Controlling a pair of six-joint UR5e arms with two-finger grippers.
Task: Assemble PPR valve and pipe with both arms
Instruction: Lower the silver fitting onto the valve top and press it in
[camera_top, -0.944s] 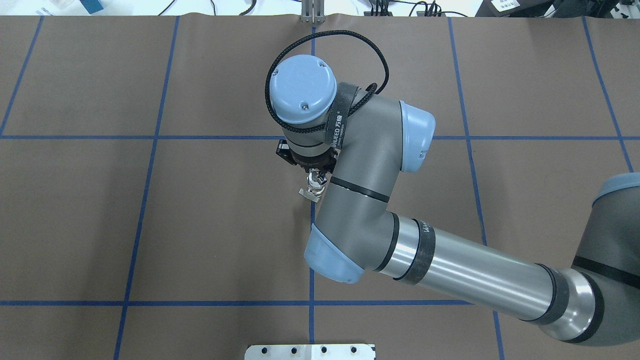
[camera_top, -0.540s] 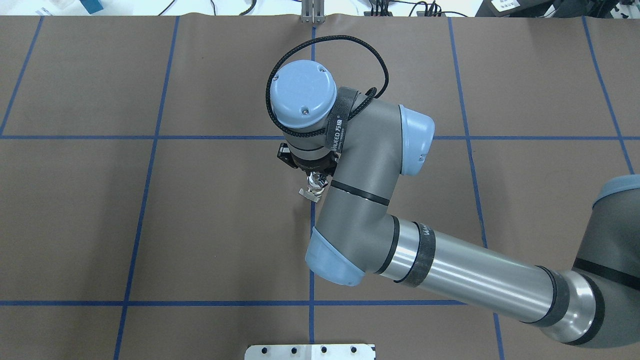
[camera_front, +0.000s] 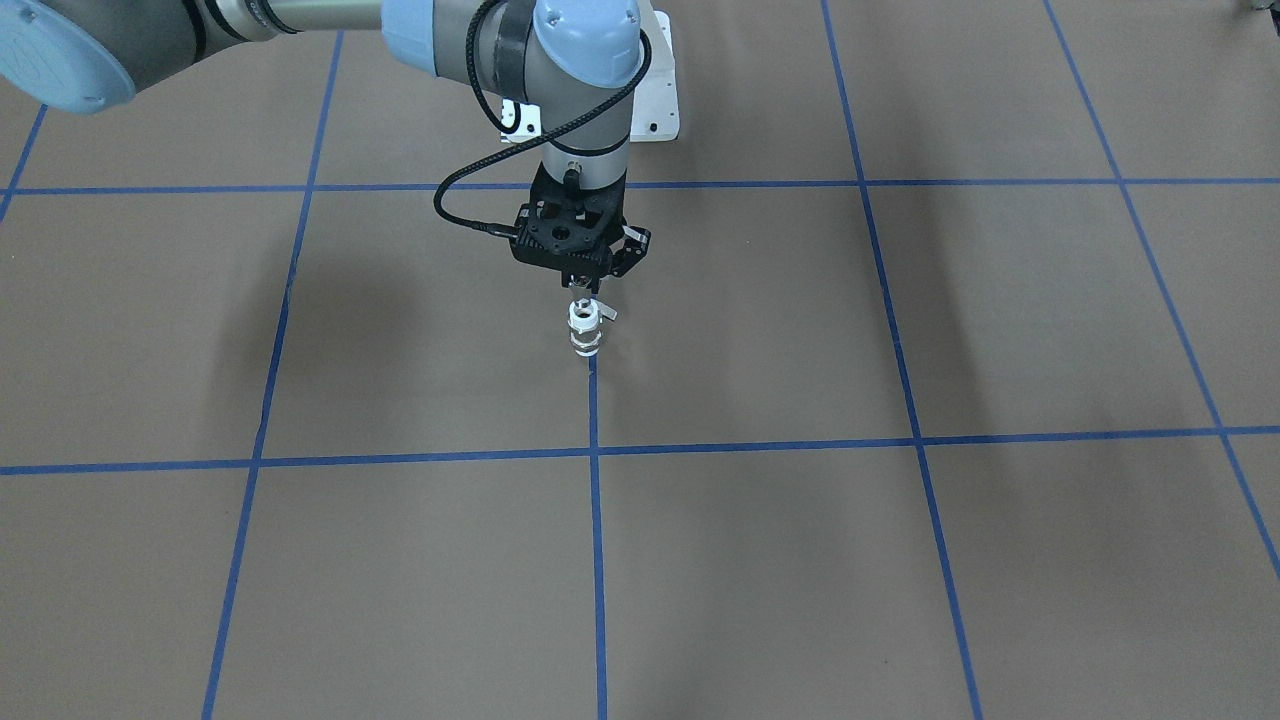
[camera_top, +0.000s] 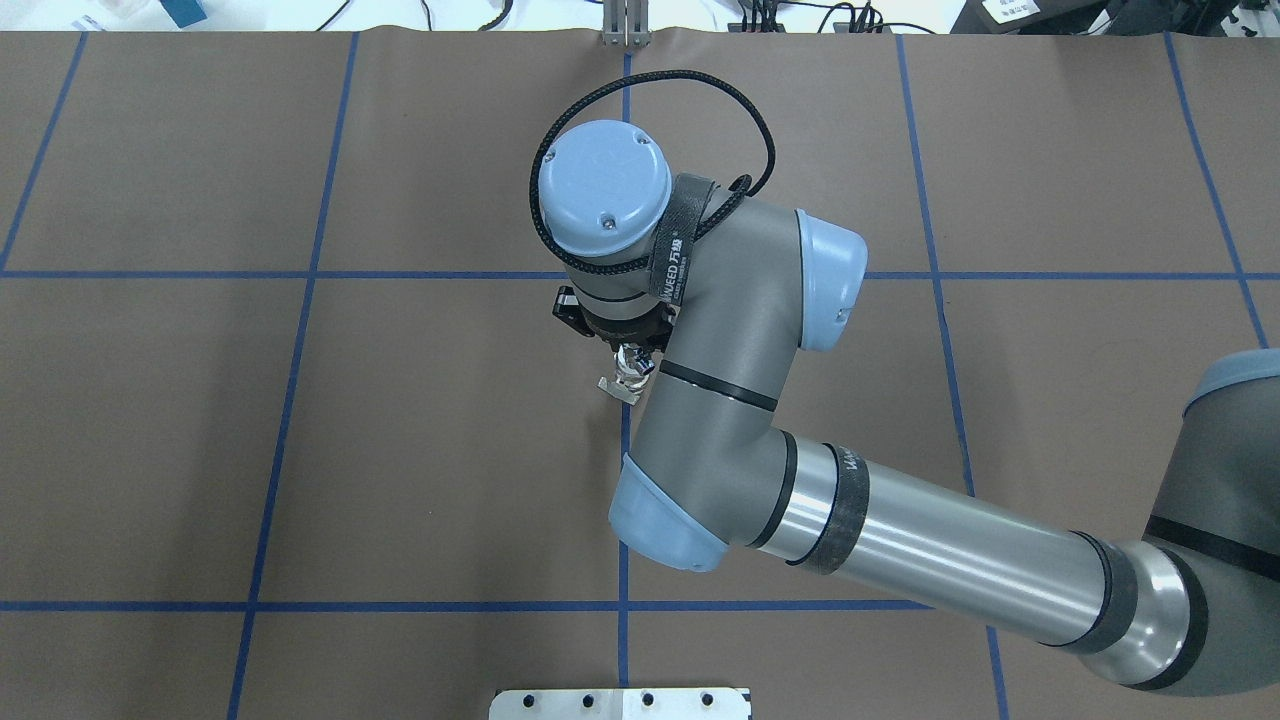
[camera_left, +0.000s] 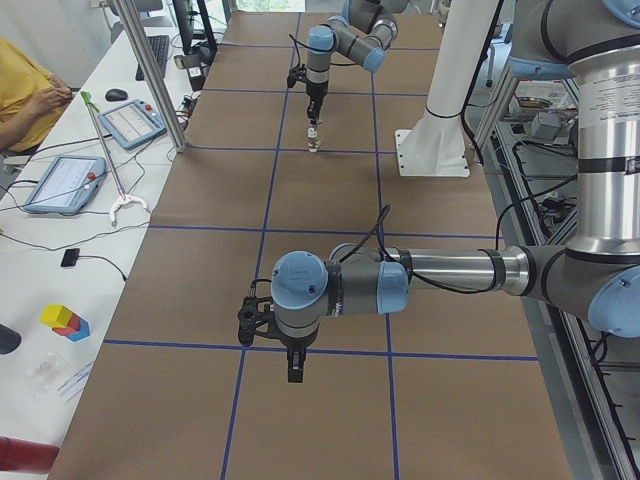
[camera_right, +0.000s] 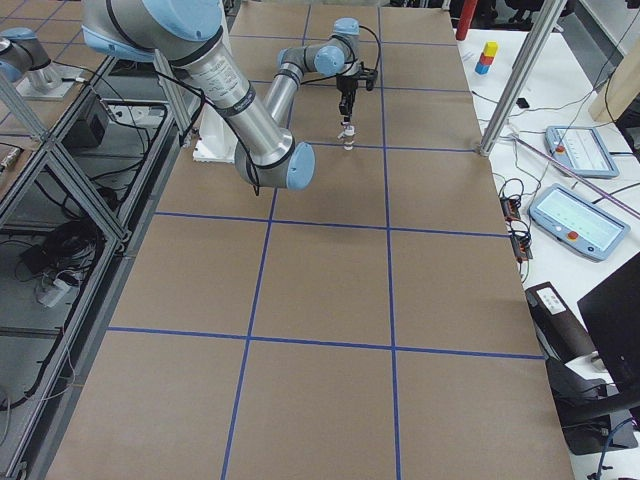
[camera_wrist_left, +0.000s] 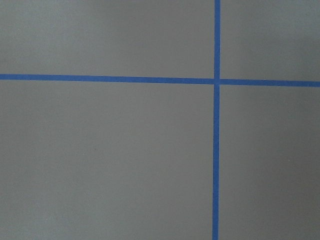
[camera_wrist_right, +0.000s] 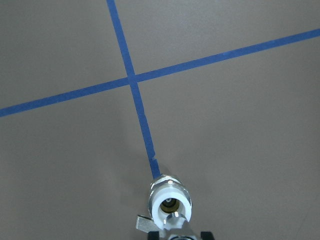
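One-handed, seemingly gripping tiny shiny chrome-metal pipe (camera_wrist_right: 173, 233) stub in closed right fingers (camera_front: 579, 284), poised over upright small white metal-banded PPR valve (camera_front: 585, 332), hollow top up for insertion; cannot tell whether left fingers (camera_left: 293, 367) open.

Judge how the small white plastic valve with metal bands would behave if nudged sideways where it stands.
Standing upright on its narrow end, the small white plastic valve with metal bands looks apt to tip. Once down, its round body would probably roll, though the side lever may stop it.

Bright even indoor light, soft diffuse shadows on the table (camera_front: 900, 560), wrist views slightly grainy
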